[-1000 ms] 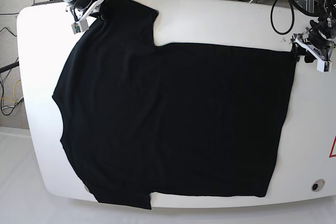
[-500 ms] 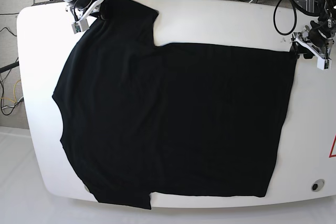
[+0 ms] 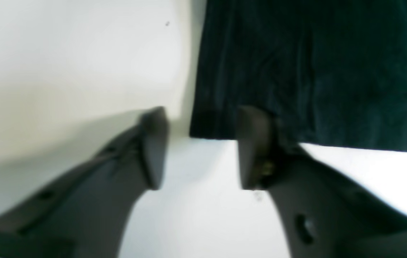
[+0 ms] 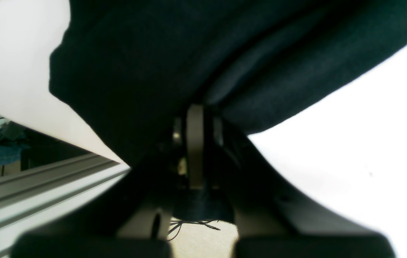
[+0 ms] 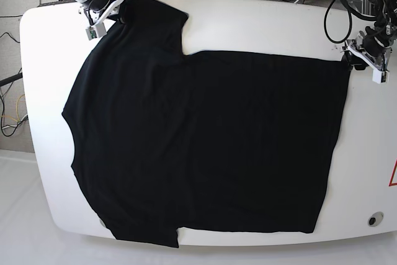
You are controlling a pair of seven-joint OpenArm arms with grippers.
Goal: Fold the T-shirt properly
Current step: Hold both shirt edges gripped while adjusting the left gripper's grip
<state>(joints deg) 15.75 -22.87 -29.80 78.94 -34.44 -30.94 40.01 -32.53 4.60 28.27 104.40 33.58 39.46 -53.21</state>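
The black T-shirt lies spread flat on the white table, collar side to the left. My right gripper sits at the far left sleeve; in the right wrist view it is shut on a bunched fold of the T-shirt. My left gripper is at the shirt's far right hem corner. Seen from the left wrist, that gripper stands open, with the corner of the T-shirt lying between its fingertips and one finger against the cloth edge.
Black cables hang behind the table's far edge. A red warning mark and a round fitting sit at the table's right side. A metal rail runs just off the table edge beside my right gripper.
The left gripper has shifted slightly toward the far edge at the hem corner and its jaws have narrowed. The right gripper and the shirt have not moved.
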